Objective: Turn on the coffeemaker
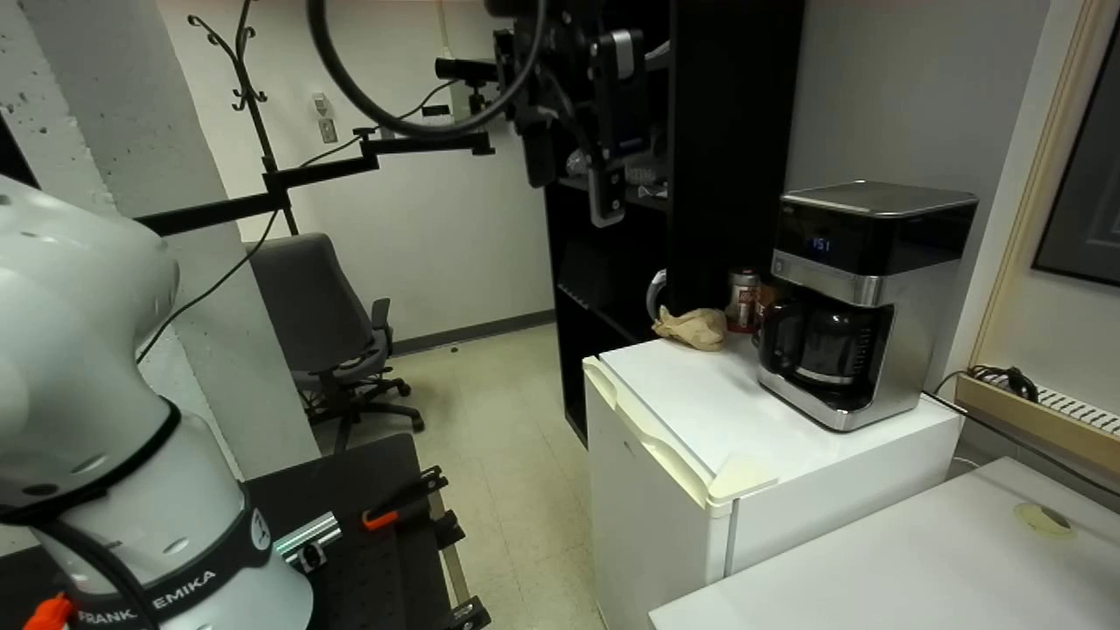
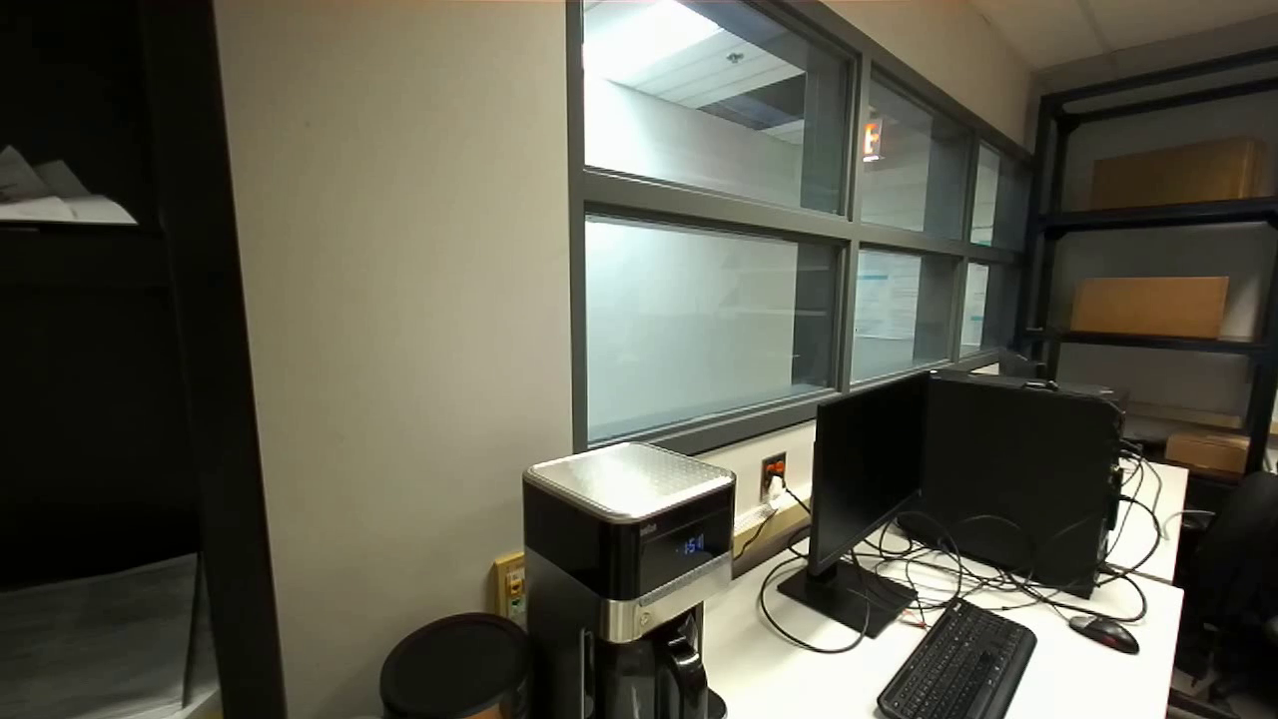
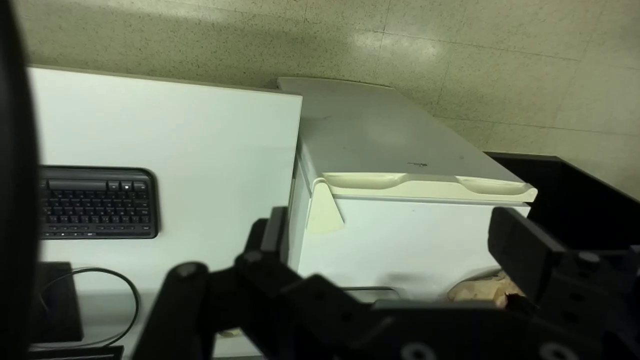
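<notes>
Silver-grey, the coffeemaker [image 1: 910,324] is standing on the fridge [image 1: 700,416], display [image 1: 821,245] glowing. Above fridge height, our gripper [image 3: 392,230] is hanging empty and spread; we are likely facing the whole reach and press.

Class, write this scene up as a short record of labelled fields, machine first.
Machine: black and silver coffeemaker
Support: top of the white mini fridge
Readout: lit display, blue digits apparently 1:51
Vessel: dark carafe in the coffeemaker's lower recess
Robot: pincer open, empty, apart from the coffeemaker
Nearby: crumpled brown paper on the fridge
Brewing: cannot tell
</notes>
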### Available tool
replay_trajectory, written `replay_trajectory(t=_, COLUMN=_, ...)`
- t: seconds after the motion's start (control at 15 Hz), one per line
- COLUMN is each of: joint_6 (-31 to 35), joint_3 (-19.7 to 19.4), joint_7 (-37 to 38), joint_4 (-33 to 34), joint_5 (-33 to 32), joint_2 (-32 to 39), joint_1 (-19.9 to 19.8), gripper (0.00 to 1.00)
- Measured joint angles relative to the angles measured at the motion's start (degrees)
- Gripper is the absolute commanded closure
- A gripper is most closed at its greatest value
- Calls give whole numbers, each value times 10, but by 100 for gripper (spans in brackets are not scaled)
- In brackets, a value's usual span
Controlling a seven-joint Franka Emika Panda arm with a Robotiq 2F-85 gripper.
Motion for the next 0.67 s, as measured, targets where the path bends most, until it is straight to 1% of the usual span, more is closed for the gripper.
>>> replay_trajectory(t=0.33, joint_6=60, joint_3=21, joint_7=1, joint_4=-5, joint_5=0, joint_2=44, joint_1=6, gripper=0)
replay_trajectory(t=0.67, joint_6=136, joint_3=48, joint_7=1, joint_4=-3, joint_5=13, joint_2=121, joint_1=30, gripper=0)
